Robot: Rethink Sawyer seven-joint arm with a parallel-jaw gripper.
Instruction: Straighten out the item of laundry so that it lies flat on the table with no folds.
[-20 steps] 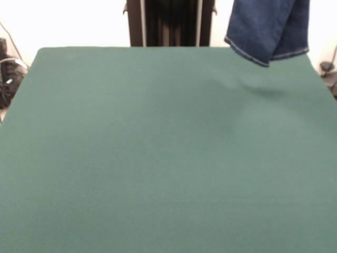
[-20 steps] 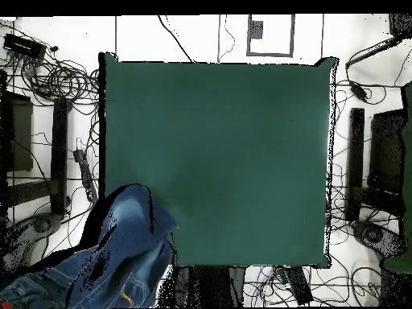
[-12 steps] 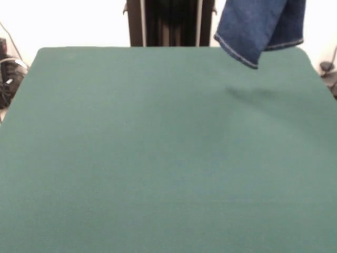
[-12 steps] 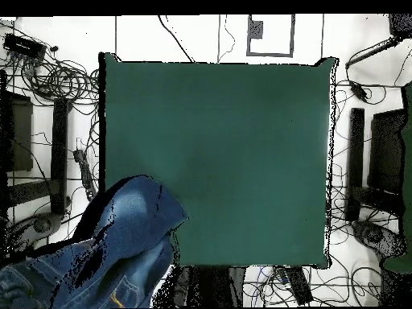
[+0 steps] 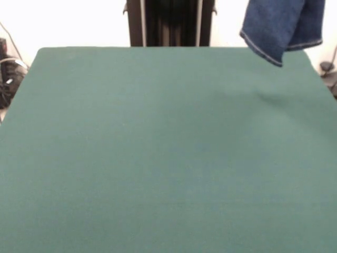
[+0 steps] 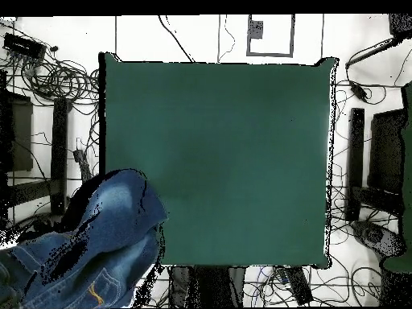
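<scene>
The item of laundry [image 5: 284, 23], a pair of blue denim jeans, hangs in the air at the top right of the front view. Its hemmed leg ends dangle just above the table's [image 5: 158, 147] far right corner and throw a faint shadow on the green top. From overhead the jeans [image 6: 105, 241] show faded whitish patches and a bit of orange stitching. There they cover the bottom left corner of the table [image 6: 225, 153] and reach out past its edge. The gripper shows in neither view, and what holds the jeans up is hidden.
Cables [image 6: 48, 72] lie coiled on the floor off the table's left side in the overhead view. Dark stands [image 6: 354, 161] line the right side. More cables and dark gear [image 5: 8, 74] sit at the left edge of the front view.
In the front view the hanging jeans first swung left, then swung back right toward the table's corner. Overhead, they have shifted left and a little up and cover about as much of the table.
</scene>
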